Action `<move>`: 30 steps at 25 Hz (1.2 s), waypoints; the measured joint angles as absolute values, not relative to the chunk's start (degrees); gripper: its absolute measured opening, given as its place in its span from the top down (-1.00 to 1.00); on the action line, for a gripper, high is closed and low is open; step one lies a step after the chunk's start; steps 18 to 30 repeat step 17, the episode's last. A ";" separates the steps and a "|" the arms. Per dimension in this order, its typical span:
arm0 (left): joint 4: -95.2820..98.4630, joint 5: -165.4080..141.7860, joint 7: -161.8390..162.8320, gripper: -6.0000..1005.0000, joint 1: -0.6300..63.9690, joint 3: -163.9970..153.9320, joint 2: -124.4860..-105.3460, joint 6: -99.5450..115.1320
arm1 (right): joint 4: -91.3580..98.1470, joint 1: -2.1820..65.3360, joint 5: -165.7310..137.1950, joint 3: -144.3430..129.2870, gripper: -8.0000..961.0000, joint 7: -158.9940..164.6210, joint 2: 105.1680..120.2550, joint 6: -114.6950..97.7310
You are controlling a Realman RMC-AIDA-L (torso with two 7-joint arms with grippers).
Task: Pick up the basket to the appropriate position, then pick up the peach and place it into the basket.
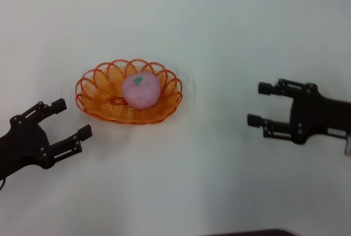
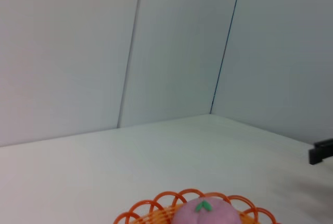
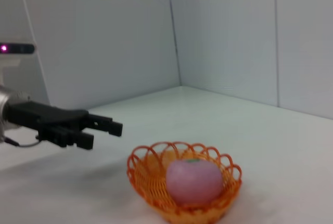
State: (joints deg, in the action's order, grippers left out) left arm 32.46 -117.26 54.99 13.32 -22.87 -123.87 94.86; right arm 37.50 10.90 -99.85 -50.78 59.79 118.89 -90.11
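Observation:
The orange wire basket (image 1: 98, 94) stands on the white table, left of the middle. The pale pink peach (image 1: 141, 90) with its green mark lies inside it. The basket (image 3: 151, 174) and the peach (image 3: 193, 181) also show in the right wrist view, and the basket's rim (image 2: 156, 207) and the peach's top (image 2: 205, 214) in the left wrist view. My left gripper (image 1: 70, 119) is open and empty, near the basket's front left, apart from it. My right gripper (image 1: 260, 104) is open and empty, well to the right of the basket.
The white table (image 1: 219, 38) runs to pale walls (image 2: 171, 47) that meet in a corner behind it. In the right wrist view the left gripper (image 3: 99, 130) shows beyond the basket. A dark edge (image 1: 252, 232) shows at the bottom of the head view.

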 joint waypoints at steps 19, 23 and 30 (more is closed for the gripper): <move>30.89 -119.21 54.90 -0.72 13.87 -24.03 -123.78 94.32 | 32.86 15.54 -109.13 -44.48 -0.64 53.90 118.58 -89.00; 30.89 -119.21 54.90 -0.72 13.87 -24.03 -123.78 94.32 | 32.86 15.54 -109.13 -44.48 -0.64 53.90 118.58 -89.00; 30.89 -119.21 54.90 -0.72 13.87 -24.03 -123.78 94.32 | 32.86 15.54 -109.13 -44.48 -0.64 53.90 118.58 -89.00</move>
